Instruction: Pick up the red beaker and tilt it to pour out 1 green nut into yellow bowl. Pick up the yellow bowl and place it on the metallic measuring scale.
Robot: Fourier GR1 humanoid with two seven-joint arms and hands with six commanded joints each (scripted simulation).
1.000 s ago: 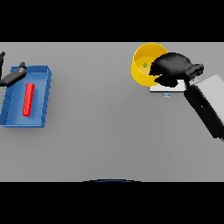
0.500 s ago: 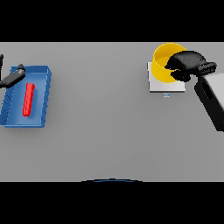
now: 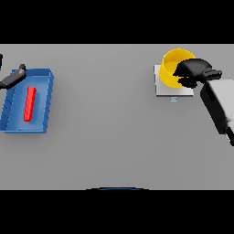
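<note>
Round yellow bowl (image 3: 172, 68) on flat pale metallic measuring scale (image 3: 160, 87), right hand (image 3: 194, 71) curled over its rim. Left hand (image 3: 13, 77) beside blue rectangular tray (image 3: 43, 105) holding red beaker (image 3: 29, 104).

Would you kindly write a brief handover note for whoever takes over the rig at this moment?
Right hand: fingers curled on the bowl's right rim.
Left hand: idle at the far left, over the tray's corner.
Beaker: lying in the tray.
Bowl: over the scale; whether it rests there is unclear.
Nut: not visible.
Left: confirm the bowl is seated, let go, withdraw.
</note>
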